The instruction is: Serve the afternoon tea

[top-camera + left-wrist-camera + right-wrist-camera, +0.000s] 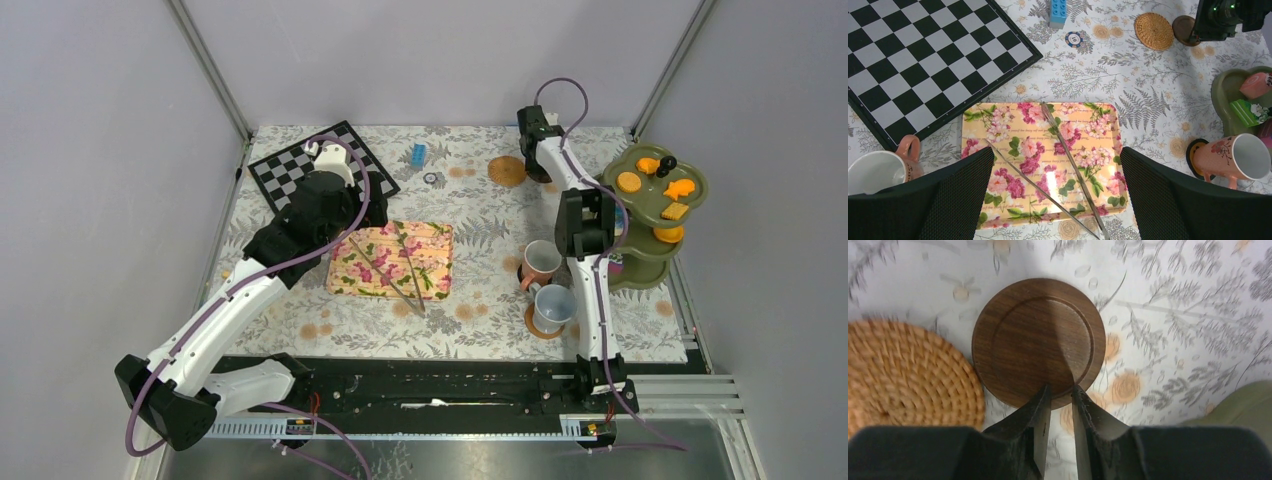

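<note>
— Where are the pastries, from your side?
— The small orange toy pastries (629,181) lie on the olive-green tiered plastic stand (652,200) at the right edge of the table (470,335). Most are on the upper tier, and one is on the tier below.
— And the mugs?
— The pinkish-brown mug (540,262) and the grey-blue mug (553,305) stand just beside the stand, each on its own round coaster (535,328). A pale mug with a pink handle (878,172) sits just beside the edge of the black-and-white chessboard at the far left.
— What about the right pincer?
— The right pincer (1060,407) points down at the far side of the table, over the near rim of a round dark-brown wooden coaster (1038,340). Its jaws are almost together, with only a thin slit between them, and nothing is clamped in the slit. Whether the tips touch the wood, I cannot tell. A round woven straw coaster (903,375) lies just beside the wooden one, touching it or nearly so.
— And the left one?
— The left pincer (1058,200) hangs wide open above the rectangular floral tray (998,130), with nothing in it. The metal tongs (1070,160) lie across that tray.
</note>
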Available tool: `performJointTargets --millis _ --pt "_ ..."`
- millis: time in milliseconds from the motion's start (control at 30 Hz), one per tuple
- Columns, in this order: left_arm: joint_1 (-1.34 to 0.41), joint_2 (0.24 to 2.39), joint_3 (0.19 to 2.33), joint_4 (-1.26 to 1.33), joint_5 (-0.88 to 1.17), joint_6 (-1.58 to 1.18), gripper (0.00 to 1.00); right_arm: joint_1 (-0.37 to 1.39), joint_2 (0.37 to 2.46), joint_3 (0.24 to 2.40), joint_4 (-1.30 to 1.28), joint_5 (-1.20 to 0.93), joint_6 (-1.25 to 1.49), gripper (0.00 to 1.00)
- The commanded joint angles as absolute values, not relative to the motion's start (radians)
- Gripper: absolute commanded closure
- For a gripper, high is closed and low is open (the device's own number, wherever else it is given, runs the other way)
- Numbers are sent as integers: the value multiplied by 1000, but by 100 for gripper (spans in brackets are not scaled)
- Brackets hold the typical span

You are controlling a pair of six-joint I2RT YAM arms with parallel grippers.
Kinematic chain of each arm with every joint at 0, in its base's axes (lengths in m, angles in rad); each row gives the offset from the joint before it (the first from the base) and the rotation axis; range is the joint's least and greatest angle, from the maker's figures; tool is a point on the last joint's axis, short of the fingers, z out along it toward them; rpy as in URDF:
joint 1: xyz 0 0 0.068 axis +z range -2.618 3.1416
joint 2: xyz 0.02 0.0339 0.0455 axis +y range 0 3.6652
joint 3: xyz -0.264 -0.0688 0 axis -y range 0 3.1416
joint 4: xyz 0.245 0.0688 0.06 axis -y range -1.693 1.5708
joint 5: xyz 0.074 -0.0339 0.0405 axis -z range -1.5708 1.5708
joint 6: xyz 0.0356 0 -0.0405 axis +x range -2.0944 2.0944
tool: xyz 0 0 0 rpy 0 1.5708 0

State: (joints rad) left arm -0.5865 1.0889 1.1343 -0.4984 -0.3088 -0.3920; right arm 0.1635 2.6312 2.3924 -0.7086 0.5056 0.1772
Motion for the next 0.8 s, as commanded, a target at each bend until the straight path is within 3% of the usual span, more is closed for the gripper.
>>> performJointTargets --millis 0,433,767 --pt "-581 1091 1137 -446 -292 -383 1 165 2532 2241 -874 361 212 70" --pt "-578 1089 1132 -443 -305 -381 1 229 2065 1436 -596 168 236 69" --pt "-577 1102 1174 -495 -284 -416 1 298 2020 1334 -532 118 172 69"
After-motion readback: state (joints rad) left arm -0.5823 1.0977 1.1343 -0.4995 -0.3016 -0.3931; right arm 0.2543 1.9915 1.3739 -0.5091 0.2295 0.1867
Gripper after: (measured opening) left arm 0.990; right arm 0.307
